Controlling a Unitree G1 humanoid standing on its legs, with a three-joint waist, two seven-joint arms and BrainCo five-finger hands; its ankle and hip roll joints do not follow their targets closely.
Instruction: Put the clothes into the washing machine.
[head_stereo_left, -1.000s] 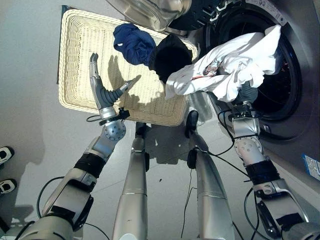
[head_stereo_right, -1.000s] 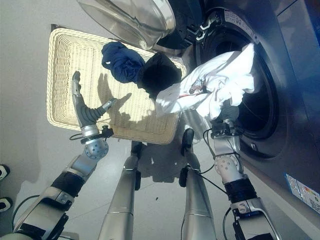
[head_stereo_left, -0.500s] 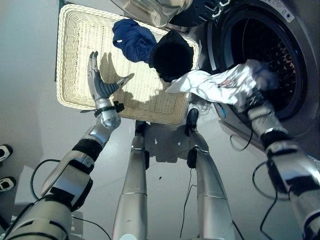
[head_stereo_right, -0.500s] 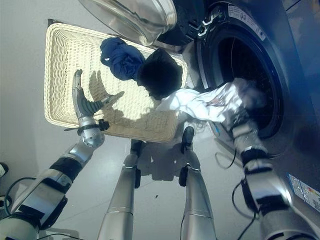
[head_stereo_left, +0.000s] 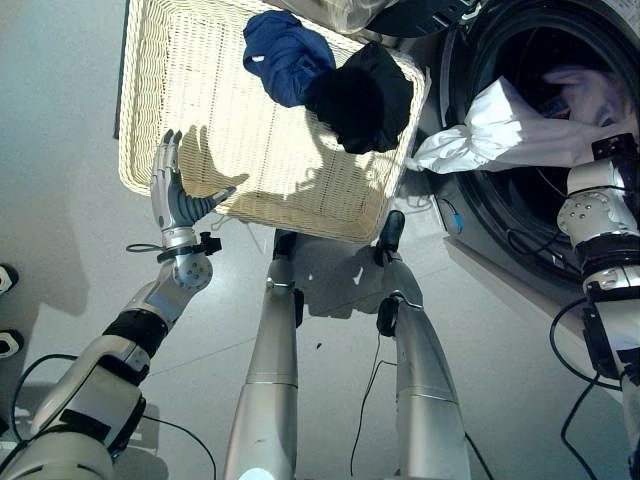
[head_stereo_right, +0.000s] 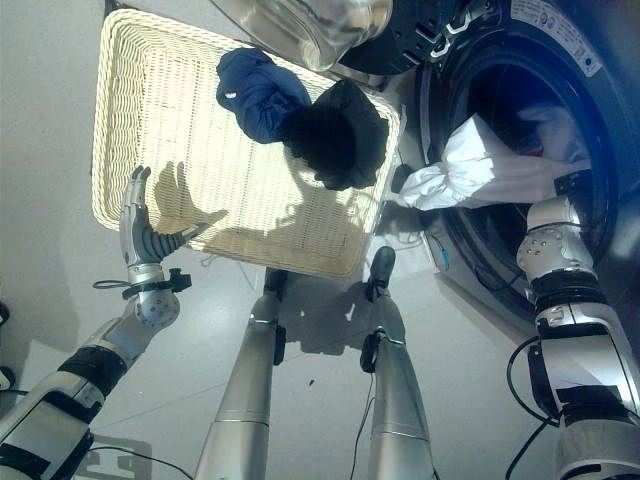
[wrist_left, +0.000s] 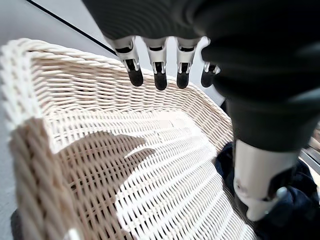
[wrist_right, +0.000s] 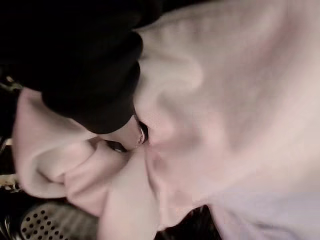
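Note:
A white garment lies partly inside the washing machine drum, with one end hanging out over the door rim. My right hand is inside the drum opening, and white cloth bunches around it. A blue garment and a black garment lie at the far right of the wicker basket. Over the basket's near left corner my left hand hovers open and holds nothing. Its straight fingers point along the basket's weave.
The machine's glass door hangs open above the basket's far edge. The basket stands on grey floor against the machine's front. A person's shoes show at the left edge.
My right arm has carried the white garment from in front of the machine into the drum. My left hand has drawn back toward the basket's near left corner. The camera has shifted.

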